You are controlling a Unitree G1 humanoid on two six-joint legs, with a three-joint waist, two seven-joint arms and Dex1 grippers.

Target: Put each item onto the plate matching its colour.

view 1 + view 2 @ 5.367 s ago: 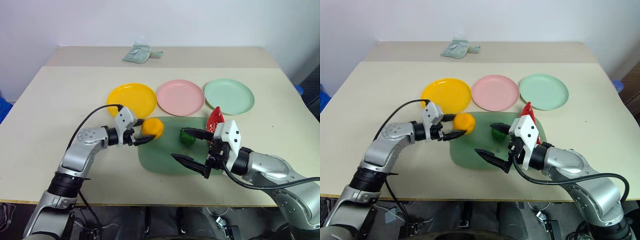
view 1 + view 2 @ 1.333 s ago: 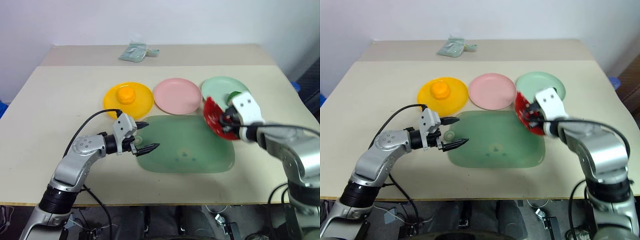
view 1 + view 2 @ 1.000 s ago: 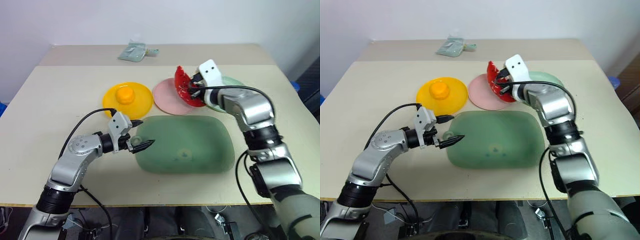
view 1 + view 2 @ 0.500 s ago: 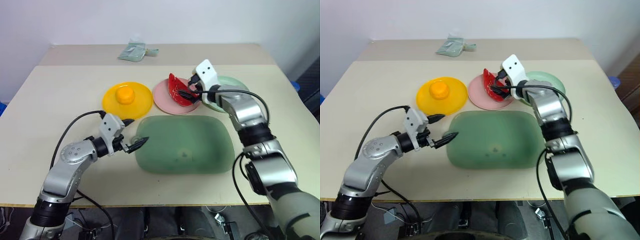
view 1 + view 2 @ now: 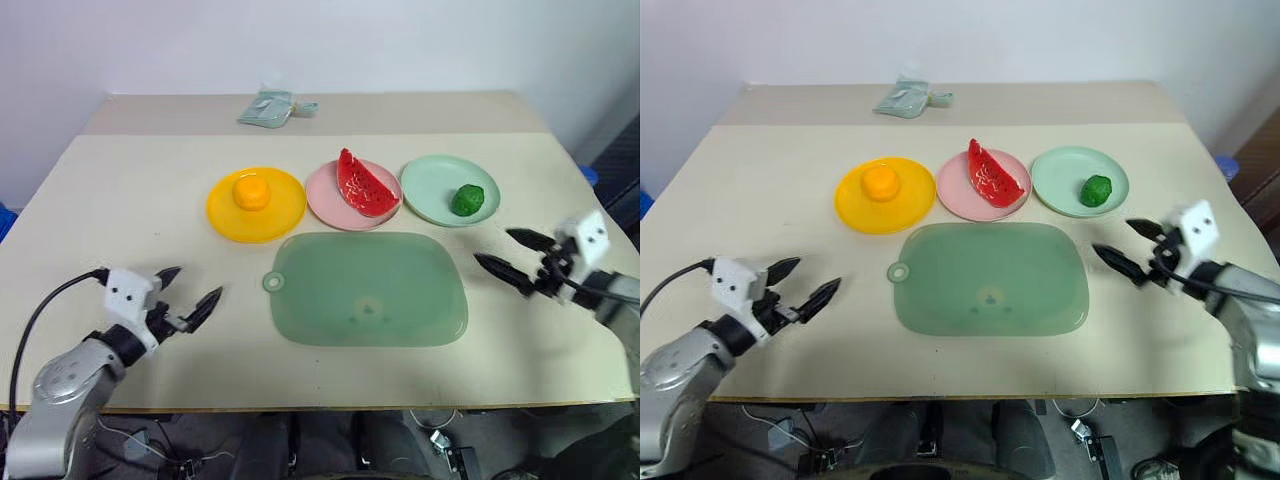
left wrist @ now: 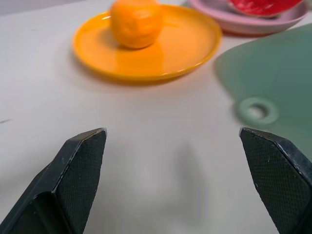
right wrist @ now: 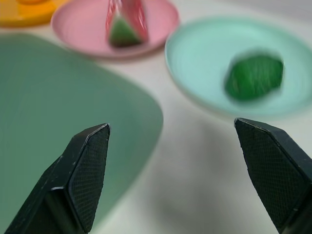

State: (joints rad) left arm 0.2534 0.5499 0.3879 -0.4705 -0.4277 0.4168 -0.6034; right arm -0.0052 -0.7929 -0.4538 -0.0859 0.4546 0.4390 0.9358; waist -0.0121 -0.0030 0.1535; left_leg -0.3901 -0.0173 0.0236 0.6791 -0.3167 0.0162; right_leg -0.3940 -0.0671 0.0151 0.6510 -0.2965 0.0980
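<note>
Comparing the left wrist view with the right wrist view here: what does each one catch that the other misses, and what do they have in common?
Left wrist alone: most of the orange fruit sitting on the yellow plate, plus the mat's hanging ring.
Right wrist alone: the green ball lying on the mint plate.
Shared: the pink plate with the watermelon wedge on it, the green mat, and the pale tabletop.
</note>
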